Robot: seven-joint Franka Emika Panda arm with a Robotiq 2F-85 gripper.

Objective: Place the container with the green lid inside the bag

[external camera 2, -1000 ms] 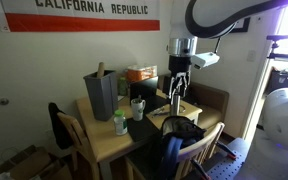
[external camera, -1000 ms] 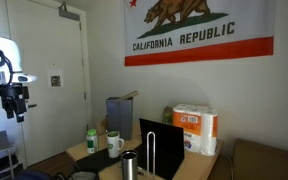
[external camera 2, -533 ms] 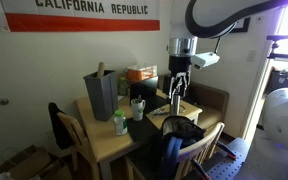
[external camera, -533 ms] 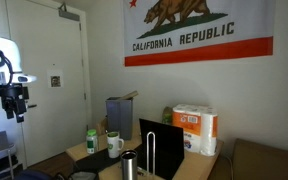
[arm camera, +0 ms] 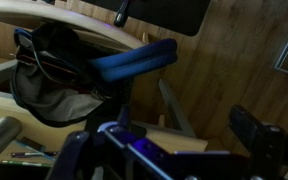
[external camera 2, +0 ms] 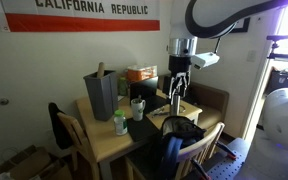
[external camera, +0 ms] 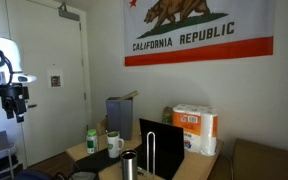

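Standing beside the grey bin (external camera 2: 99, 95), green-lidded bottle (external camera 2: 119, 124) (cap on), jaws parted, empty, well apart.

There is one green-capped bottle (external camera: 91, 140), one white mug (external camera: 115, 144), one steel tumbler (external camera: 129, 165), one grey bin (external camera: 119, 116).

Container (external camera: 91, 141) pale, lid (external camera: 91, 130) green; bin (external camera 2: 99, 95) grey; mug (external camera: 115, 145) white

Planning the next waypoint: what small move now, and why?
Probably shift the end effector toward the green-capped bottle. It hangs open and empty beside the table, well apart from the bottle, which stands upright near the grey bin, not yet inside.
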